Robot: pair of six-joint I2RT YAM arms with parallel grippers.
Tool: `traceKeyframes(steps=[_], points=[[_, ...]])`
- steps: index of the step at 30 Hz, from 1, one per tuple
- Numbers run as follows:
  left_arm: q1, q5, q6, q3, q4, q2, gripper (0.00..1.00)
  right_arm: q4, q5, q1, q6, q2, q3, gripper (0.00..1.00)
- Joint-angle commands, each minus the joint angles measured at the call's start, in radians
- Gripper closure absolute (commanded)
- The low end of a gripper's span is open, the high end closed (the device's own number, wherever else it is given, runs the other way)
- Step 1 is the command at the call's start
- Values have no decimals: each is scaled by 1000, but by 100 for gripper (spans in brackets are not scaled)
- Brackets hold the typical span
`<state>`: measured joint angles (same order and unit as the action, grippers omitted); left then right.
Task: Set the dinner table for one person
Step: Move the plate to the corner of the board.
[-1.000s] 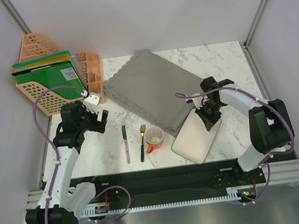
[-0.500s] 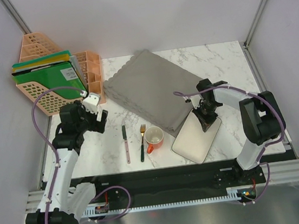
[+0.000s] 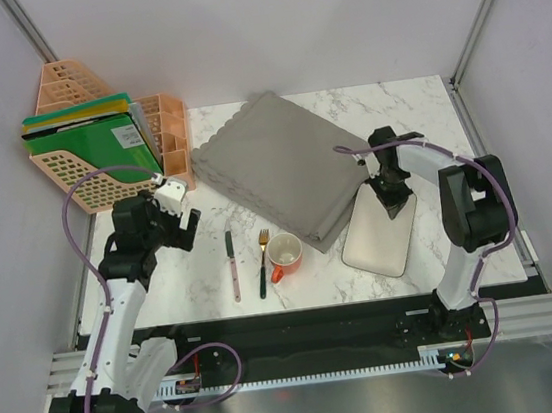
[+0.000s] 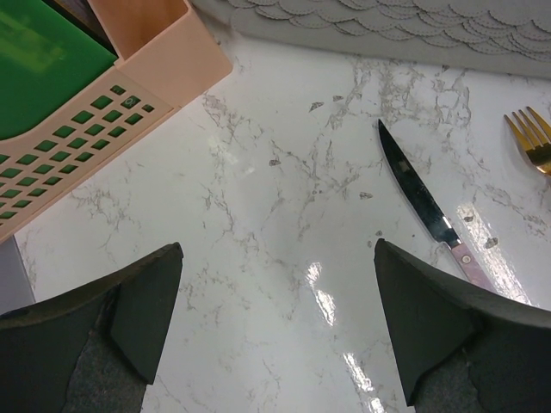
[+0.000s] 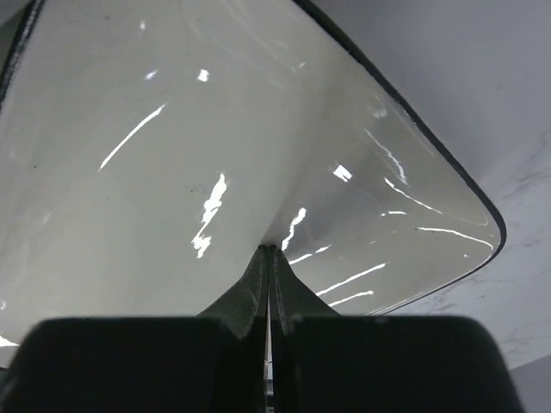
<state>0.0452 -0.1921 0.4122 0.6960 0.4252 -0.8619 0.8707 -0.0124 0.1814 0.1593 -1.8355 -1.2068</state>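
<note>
Top external view: the table [image 3: 416, 114] spans the whole workspace under both arms. Right gripper [image 3: 393, 202], fingers pressed shut, rests its tips on the plate [image 3: 379, 244] at its far end, near the right edge (nudging it, I judge, not gripping). Left gripper [image 3: 179, 218] hangs wide open, empty. Next: work the plate onto the placemat [image 3: 271, 162].

Bright, even light falls from overhead in the top view, and shadows there are faint and soft-edged. In the left wrist view the dinner table [image 4: 258, 172] shows white glare patches near the bottom centre, and the dark left gripper [image 4: 277, 249] is slightly out of focus. In the right wrist view streaky highlights cross the glossy plate [image 5: 155, 146]. The right gripper [image 5: 269, 256] is dim and blurred there.
</note>
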Motion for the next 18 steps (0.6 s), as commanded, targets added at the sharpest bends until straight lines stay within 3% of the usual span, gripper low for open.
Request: traceKeyframes(steps=[1,8,18], points=[[-4,6,46,-3,-13,24,0,-193,-187,-63,-3,-106,-23,100],[-4,11,53,-6,-5,35,0,-194,-187,-122,-12,-224,-134,100],[-4,23,60,-27,10,61,0,-145,-262,-178,-21,-462,-434,100]])
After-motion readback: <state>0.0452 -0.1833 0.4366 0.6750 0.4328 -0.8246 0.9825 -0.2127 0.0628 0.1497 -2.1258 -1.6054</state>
